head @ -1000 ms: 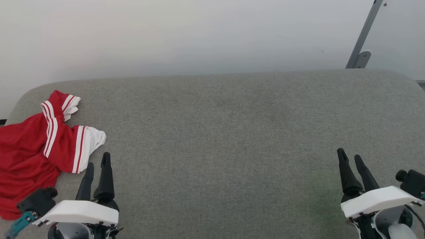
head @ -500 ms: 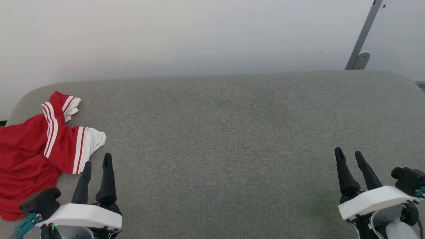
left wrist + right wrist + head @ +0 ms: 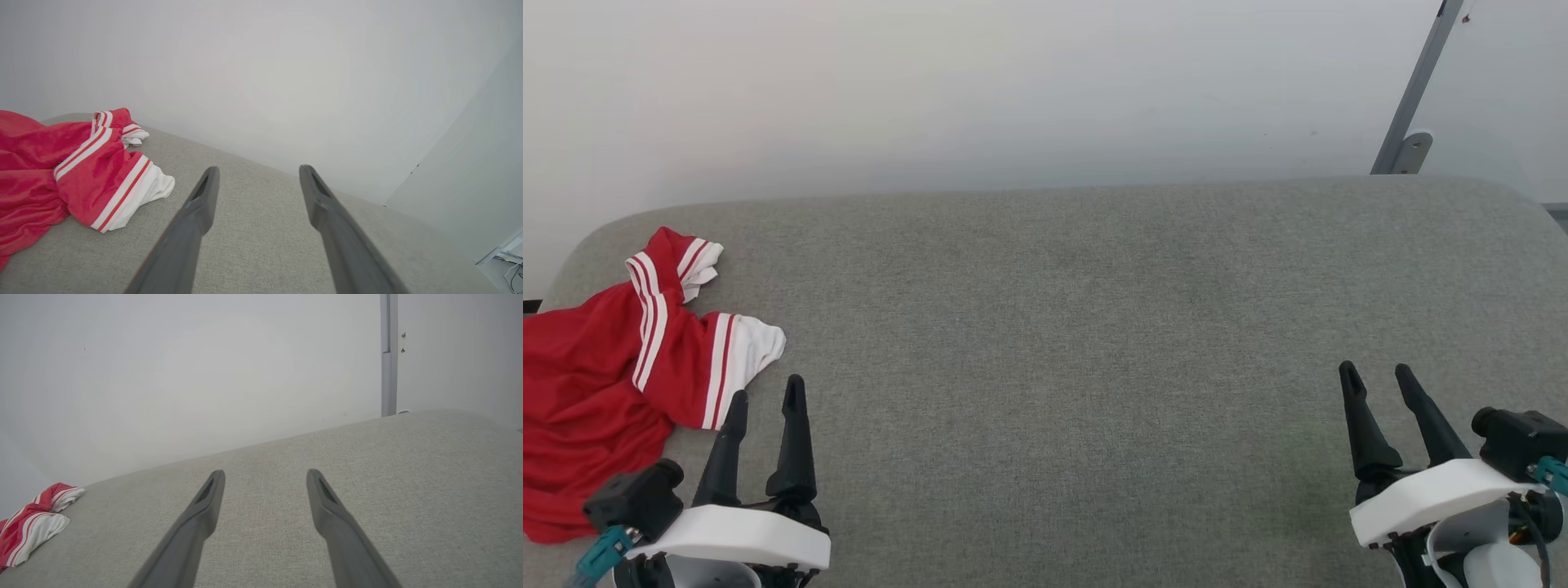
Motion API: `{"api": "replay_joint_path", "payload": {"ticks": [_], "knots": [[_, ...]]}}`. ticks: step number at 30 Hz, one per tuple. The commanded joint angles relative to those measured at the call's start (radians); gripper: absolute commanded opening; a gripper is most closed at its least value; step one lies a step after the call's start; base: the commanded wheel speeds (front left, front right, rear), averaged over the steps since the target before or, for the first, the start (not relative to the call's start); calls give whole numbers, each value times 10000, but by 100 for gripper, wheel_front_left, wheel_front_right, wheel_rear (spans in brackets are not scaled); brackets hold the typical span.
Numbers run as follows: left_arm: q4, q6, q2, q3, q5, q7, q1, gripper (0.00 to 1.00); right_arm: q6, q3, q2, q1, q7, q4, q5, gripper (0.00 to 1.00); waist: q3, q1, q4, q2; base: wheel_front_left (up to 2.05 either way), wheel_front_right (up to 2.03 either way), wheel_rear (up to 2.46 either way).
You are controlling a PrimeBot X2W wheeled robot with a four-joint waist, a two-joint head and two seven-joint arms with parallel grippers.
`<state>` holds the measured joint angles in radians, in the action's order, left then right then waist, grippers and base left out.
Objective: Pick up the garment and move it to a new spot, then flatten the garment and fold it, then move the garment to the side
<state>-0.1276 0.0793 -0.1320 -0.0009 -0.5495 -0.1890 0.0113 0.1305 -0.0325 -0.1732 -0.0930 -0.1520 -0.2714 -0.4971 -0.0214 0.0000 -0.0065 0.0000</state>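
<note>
Garment (image 3: 596, 384) lay crumpled at the left edge of the grey cushion (image 3: 1054, 327) and looked to lap over that edge. One white sleeve (image 3: 756, 347) stuck out toward the middle, flat on the fabric. The other striped sleeve (image 3: 690, 261) was bunched nearer the back edge.

Left gripper (image 3: 767, 389) sat near the front edge, fingers spread wide with nothing between them, tips just beside the white sleeve but not touching. Right gripper (image 3: 1375, 369) was by the front-right corner, equally spread and empty, well apart from the shirt.

My read: the first pick-up hadn't begun, and the left arm was the obvious one to take it.

How I'd do it:
- Skip the sleeve tip. With fabric this thin, a pull there would likely drag the heap by one corner and twist it.
- Go for a raised fold by the shoulder stripes, come down over it and close on that single ridge.
- Press only lightly, since the cushion looked soft and the fingertips could snag the upholstery.
- Lift until the overhanging part cleared the left edge, then carry to the bare middle.
- Bring the right gripper across for a second hold at the other shoulder, so the shirt lands half-spread and flattening is easier.
</note>
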Motion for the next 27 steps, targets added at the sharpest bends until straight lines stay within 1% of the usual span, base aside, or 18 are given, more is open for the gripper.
{"api": "replay_joint_path", "payload": {"ticks": [1, 27], "knots": [[50, 39, -72, -25, 219, -97, -48, 100, 3, -35, -74, -168, -129, 74, 253, 100, -6, 0, 0, 0, 0, 0, 0], [38, 106, -208, -192, 1937, -598, -86, 100, 2, -127, -258, -134, -678, 160, 2295, 100, -86, 0, -60, 0, 0, 0, 0]]}}
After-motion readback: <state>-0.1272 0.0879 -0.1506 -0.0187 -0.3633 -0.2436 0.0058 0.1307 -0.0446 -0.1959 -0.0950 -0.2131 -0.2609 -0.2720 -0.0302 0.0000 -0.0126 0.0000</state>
